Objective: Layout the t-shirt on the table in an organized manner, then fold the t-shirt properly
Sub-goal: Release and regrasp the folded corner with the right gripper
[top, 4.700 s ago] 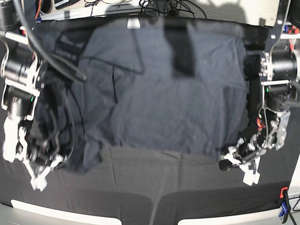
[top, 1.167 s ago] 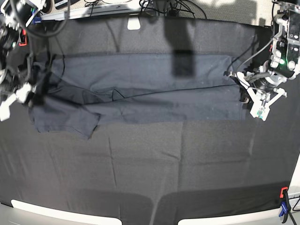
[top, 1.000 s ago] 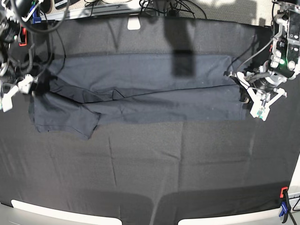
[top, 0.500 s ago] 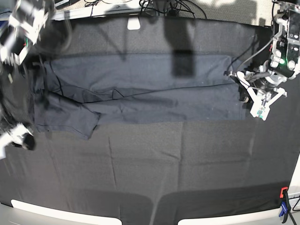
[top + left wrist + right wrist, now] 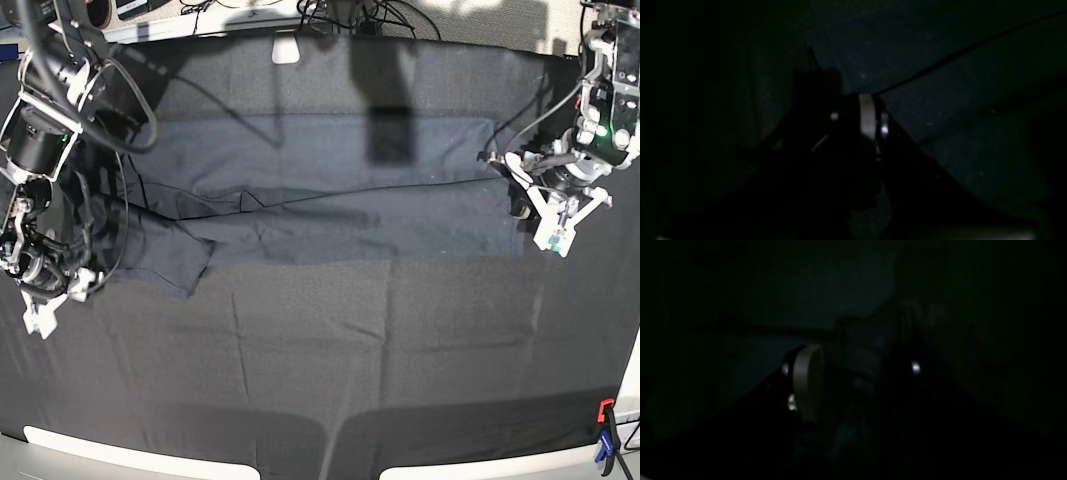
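The dark navy t-shirt (image 5: 330, 190) lies folded into a long band across the far half of the black-clothed table (image 5: 330, 380), with one sleeve (image 5: 170, 262) sticking out at the lower left. My left gripper (image 5: 522, 195) sits at the band's right end. In the left wrist view its fingers (image 5: 858, 100) are nearly together above the t-shirt. My right gripper (image 5: 48, 295) hangs just off the shirt's left end, beside the sleeve. In the dim right wrist view it (image 5: 860, 373) stands open, its pads wide apart with nothing between them.
A small white tag (image 5: 285, 50) sits at the table's far edge, with cables (image 5: 350, 15) behind it. A red and blue clamp (image 5: 605, 435) grips the near right corner. The pale table edge (image 5: 120, 448) runs along the front.
My right arm has moved a little toward the far edge at the shirt's left end, near the sleeve. The left arm has moved toward the far edge, and the shirt has been folded into a band.
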